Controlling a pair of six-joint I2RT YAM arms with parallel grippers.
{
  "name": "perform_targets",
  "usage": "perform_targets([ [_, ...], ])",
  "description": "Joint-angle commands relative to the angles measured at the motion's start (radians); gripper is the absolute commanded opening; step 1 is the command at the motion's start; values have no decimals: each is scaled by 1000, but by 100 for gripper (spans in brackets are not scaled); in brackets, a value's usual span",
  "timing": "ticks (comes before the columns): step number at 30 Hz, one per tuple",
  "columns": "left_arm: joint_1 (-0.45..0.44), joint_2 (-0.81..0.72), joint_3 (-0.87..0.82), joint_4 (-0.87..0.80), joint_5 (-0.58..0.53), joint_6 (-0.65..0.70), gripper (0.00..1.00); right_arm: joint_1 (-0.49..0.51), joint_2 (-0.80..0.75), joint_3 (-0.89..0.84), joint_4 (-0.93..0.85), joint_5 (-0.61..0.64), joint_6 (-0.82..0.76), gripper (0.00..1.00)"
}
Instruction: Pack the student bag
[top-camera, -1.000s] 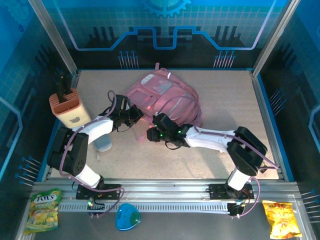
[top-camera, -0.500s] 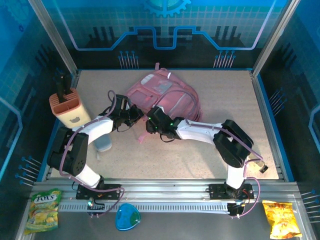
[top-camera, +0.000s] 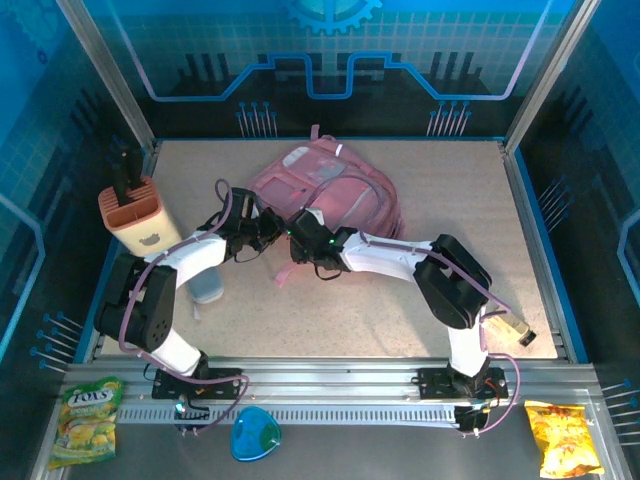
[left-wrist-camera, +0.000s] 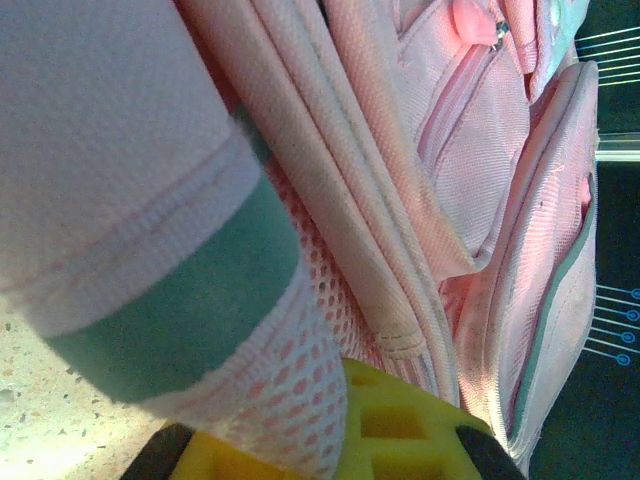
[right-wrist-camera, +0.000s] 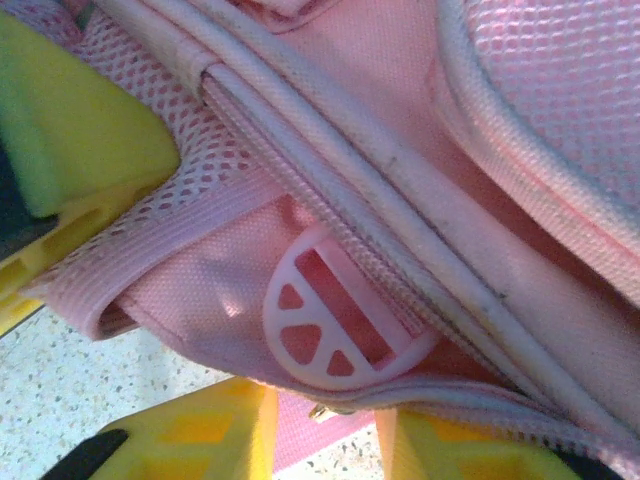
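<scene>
The student bag (top-camera: 335, 190), a big pink backpack, lies at the back middle of the table. My left gripper (top-camera: 271, 230) is at its near-left corner, shut on the bag's pink mesh edge (left-wrist-camera: 300, 390), which runs down between the yellow fingers (left-wrist-camera: 410, 425). My right gripper (top-camera: 299, 244) sits just right of it at the bag's lower edge. Its jaws (right-wrist-camera: 320, 445) stand apart below a round pink zip tag (right-wrist-camera: 335, 322), with a strip of pink fabric and a small metal piece in the gap. A left finger (right-wrist-camera: 70, 130) shows in the right wrist view.
A peach pen holder (top-camera: 140, 215) with a black item stands at the left. A pale cup (top-camera: 207, 288) lies by the left arm. Snack bags (top-camera: 88, 418) (top-camera: 570, 438) and a blue item (top-camera: 255, 433) lie on the front rail. A loose strap end (top-camera: 283, 275) rests on the table.
My right gripper has slid back, up to the bag's lower edge beside the left gripper, and its jaws have narrowed. The left arm has not moved.
</scene>
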Motion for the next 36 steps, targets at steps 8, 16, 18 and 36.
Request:
perform_targets([
  [8, -32, -52, 74, -47, 82, 43, 0, -20, 33, 44, -59, 197, -16, 13],
  [16, -19, -53, 88, -69, 2, 78, 0, -27, -130, -151, -93, 241, -3, 11],
  [18, -3, -54, 84, -71, -20, 84, 0, -30, -174, -212, -115, 264, 23, 12],
  [36, 25, -27, 82, -40, 32, 75, 0, -43, -186, -273, -72, 188, 10, 24],
])
